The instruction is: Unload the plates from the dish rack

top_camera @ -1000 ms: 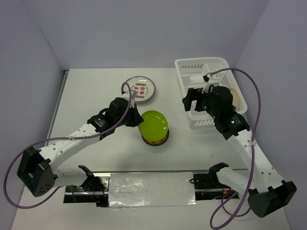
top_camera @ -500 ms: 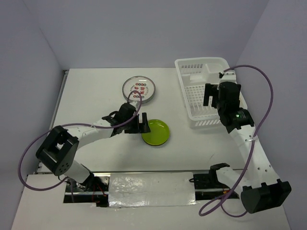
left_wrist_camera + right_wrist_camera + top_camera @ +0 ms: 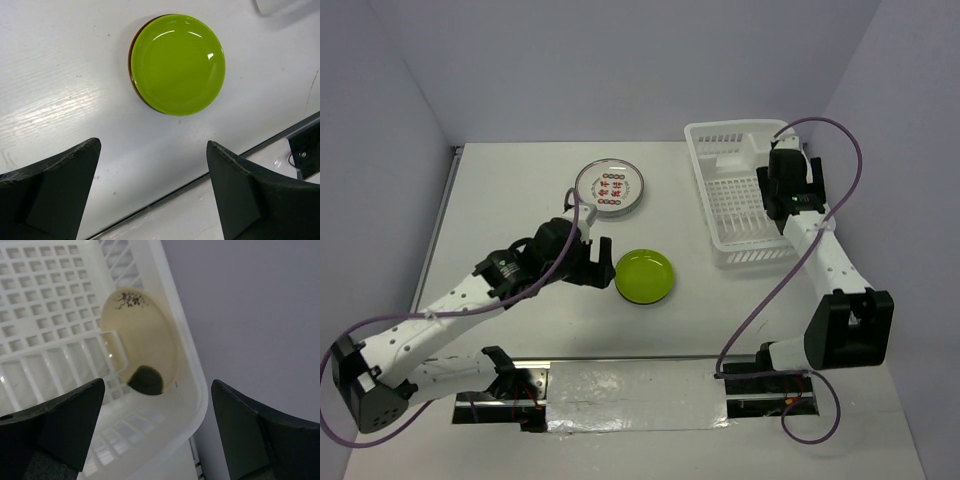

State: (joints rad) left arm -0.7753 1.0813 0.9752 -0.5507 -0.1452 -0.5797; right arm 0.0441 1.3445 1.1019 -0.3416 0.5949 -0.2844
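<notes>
Left claw (image 3: 152, 150) back from green plate (image 3: 176, 64)

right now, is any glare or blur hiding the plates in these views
Left wrist: white glare streaks on the yellow-green plate, otherwise sharp. Right wrist: golden-tan plate pale and soft against the dish rack, fingers underexposed. Top external: even light.

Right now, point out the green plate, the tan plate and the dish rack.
yellow-green plate (image 3: 176, 62), left wrist view, centre of face.
golden-tan plate (image 3: 144, 332), right wrist view, centre of face.
dish rack (image 3: 738, 205), top external view, perforated floor.
</notes>
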